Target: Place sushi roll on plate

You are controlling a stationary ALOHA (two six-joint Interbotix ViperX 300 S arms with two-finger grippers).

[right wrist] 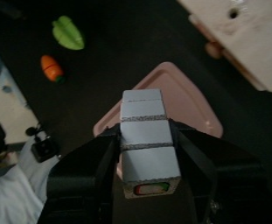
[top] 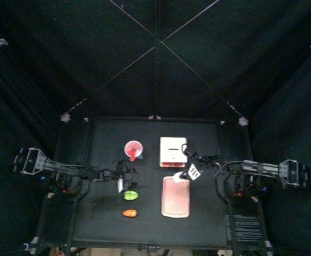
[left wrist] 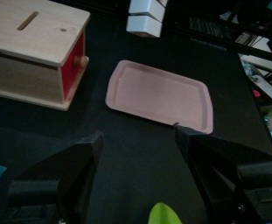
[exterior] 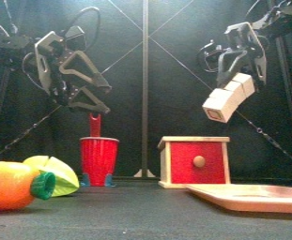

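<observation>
One sushi roll [exterior: 228,98], a whitish block in stubby segments, hangs in the air, tilted, high over the table [exterior: 135,212] and touching nothing below it. I have it clamped between the two jaws of the right gripper [right wrist: 146,133], which press on its long sides; in the right wrist view the roll fills the gap between them and its end sticks out toward the camera. I judge that it is held by the sides so that its lower end stays free to meet the plate first. The plate [left wrist: 159,96], the flat pink tray, lies bare directly under the roll in this wrist view, and from above the gripper stands over the end of the plate nearest the box, so I think the carry is almost done and only the lowering and the release remain. Because the roll is tilted, it can tip or roll when I let it go from this height, so I would bring it down close first. Behind the plate stands the white box [exterior: 196,161] with its red front, and beside it the red cup [exterior: 98,159]. The green piece [exterior: 58,173] and the orange piece [exterior: 10,185] lie at the front, well apart from the plate. The left gripper [left wrist: 136,149] hovers on its own side with jaws spread and nothing in them, out of the way.
</observation>
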